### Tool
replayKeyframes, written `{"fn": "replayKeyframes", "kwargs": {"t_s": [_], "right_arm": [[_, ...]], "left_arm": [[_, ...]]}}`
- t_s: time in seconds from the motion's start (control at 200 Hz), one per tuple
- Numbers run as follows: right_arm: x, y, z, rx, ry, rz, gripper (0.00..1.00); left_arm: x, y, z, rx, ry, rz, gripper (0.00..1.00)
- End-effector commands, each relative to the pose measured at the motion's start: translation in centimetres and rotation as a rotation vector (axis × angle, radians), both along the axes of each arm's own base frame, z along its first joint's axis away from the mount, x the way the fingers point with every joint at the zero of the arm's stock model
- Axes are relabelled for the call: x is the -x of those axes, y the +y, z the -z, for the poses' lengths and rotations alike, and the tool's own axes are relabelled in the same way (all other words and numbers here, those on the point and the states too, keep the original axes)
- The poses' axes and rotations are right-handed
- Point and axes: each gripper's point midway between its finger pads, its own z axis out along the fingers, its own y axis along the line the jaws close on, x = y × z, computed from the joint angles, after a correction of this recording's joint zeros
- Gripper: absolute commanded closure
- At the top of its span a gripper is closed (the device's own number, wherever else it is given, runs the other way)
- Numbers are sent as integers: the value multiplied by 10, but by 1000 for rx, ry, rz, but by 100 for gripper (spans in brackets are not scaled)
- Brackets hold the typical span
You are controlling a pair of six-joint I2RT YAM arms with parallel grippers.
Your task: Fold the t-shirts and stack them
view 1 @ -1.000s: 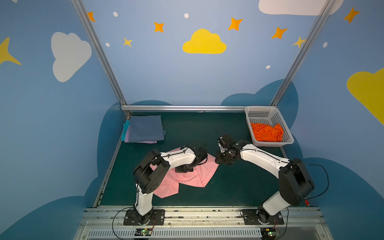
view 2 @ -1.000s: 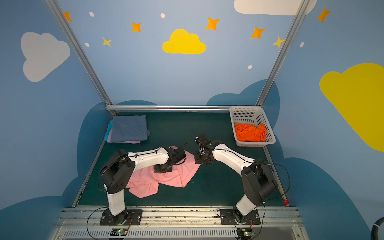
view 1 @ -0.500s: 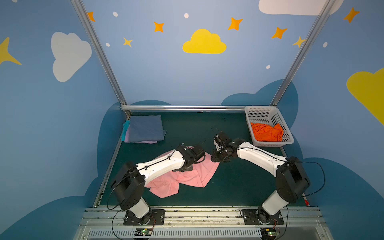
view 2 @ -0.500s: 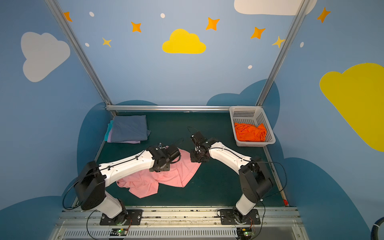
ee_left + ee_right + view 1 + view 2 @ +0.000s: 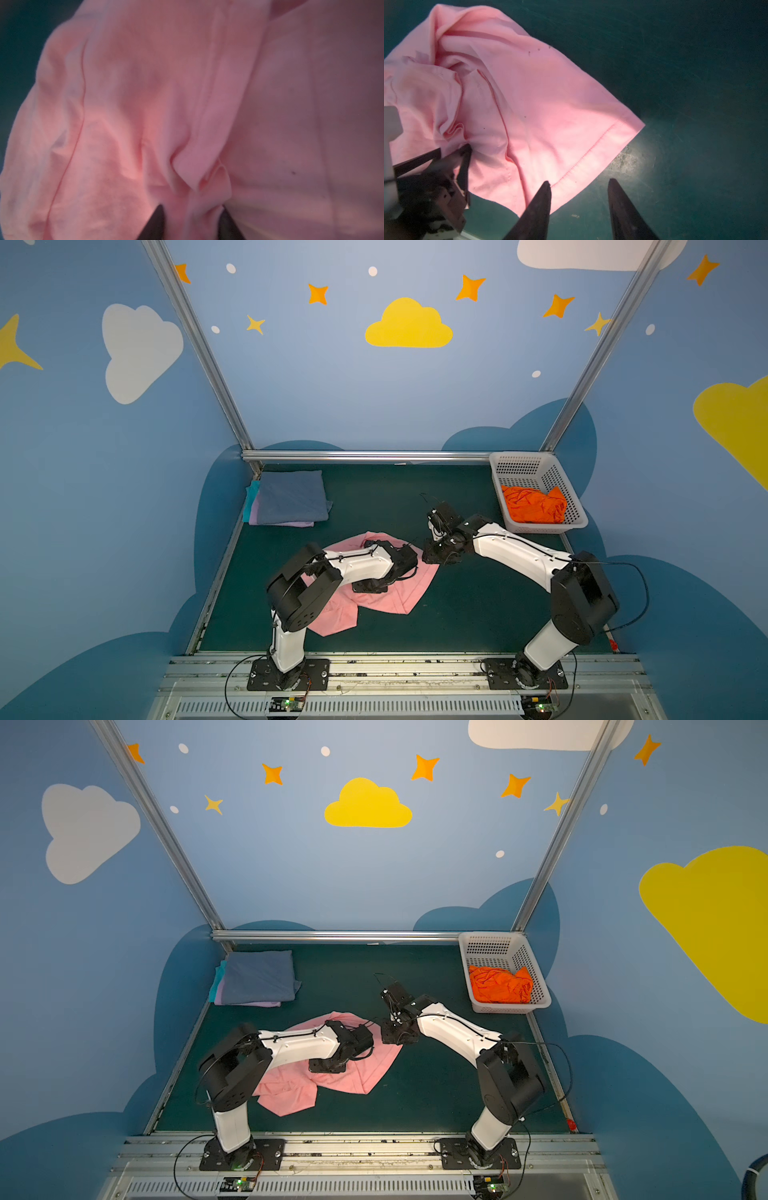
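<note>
Tee [image 5: 409,591], soft pink knit, rumpled folds, stitched hem, right jaws apart, left jaws' grip unclear.

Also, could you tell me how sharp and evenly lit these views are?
Left wrist view: dim, the pink t-shirt blurred. Right wrist view: sharper, a bright pool on the green mat. Both top views: crisp, evenly lit.

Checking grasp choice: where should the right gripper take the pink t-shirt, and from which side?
Probably the hemmed corner of the pink t-shirt: it lies flat on the green mat, pointing at the open right gripper. Come in low from the bare mat on the robot's right, one finger under the stitched hem. The middle is bunched, with the left gripper in it.
</note>
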Motion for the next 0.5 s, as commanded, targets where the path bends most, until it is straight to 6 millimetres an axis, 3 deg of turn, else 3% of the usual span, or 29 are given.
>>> {"fn": "replayKeyframes", "kwargs": {"t_s": [0.0,0.07,0.16,0.23,0.3,0.496], "right_arm": [[6,-1,-2,-3,13,5,54],[6,1,-1,-7,13,2,54],[4,4,0,-10,18,0,54],[4,9,0,-16,22,-7,54],[4,17,0,-16,22,-23,54],[8,54,-1,-23,18,-120,54]], "left_arm": [[-2,21,-1,-77,-2,-29,80],[-4,24,-7,-81,-12,-32,84],[-6,26,-15,-67,-25,-28,80],[-6,28,-24,-54,-33,-36,95],[-6,30,-34,-33,-49,-45,96],[-10,48,-95,41,-163,-79,96]]}}
